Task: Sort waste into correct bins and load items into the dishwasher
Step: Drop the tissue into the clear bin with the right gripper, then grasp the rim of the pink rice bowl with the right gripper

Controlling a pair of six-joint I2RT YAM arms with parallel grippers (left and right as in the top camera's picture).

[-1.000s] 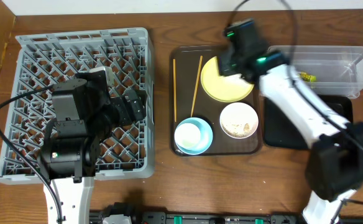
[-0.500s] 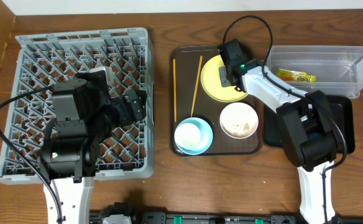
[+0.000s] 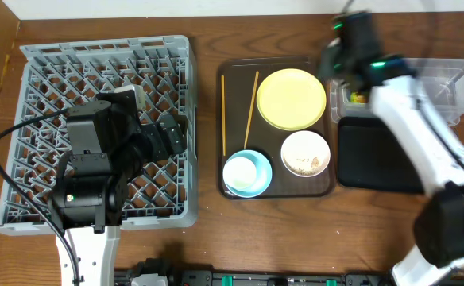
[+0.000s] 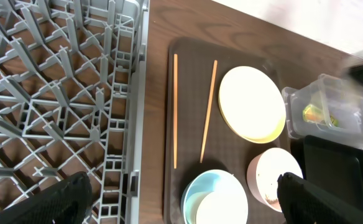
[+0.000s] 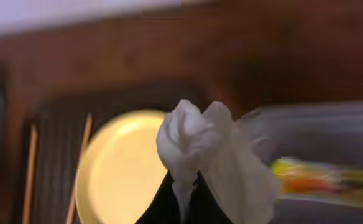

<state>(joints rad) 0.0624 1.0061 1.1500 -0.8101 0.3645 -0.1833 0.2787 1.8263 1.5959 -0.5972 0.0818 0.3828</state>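
Observation:
My right gripper (image 5: pixel 184 190) is shut on the crumpled white tissue (image 5: pixel 197 146), which hangs above the gap between the pale-yellow plate (image 3: pixel 293 98) and the clear tub (image 3: pixel 442 83). Seen from overhead, that gripper (image 3: pixel 339 67) is blurred at the tub's left end. A green-and-orange wrapper (image 5: pixel 321 177) lies in the tub. Two chopsticks (image 3: pixel 223 111), a white bowl (image 3: pixel 305 153) with crumbs and a light-blue bowl (image 3: pixel 247 173) rest on the brown serving tray (image 3: pixel 236 67). Over the grey dish rack (image 3: pixel 49 79), my left gripper (image 4: pixel 183 190) stands open and holds nothing.
A shallow black tray (image 3: pixel 379 163) lies in front of the clear tub, right of the serving tray. A white cup-like shape (image 4: pixel 222 205) sits inside the light-blue bowl. A strip of bare wood (image 3: pixel 206 119) separates rack and serving tray.
The right gripper closed on the tissue on the plate, lifted it and swung right toward the clear tub. The plate now lies bare. The left arm has not moved.

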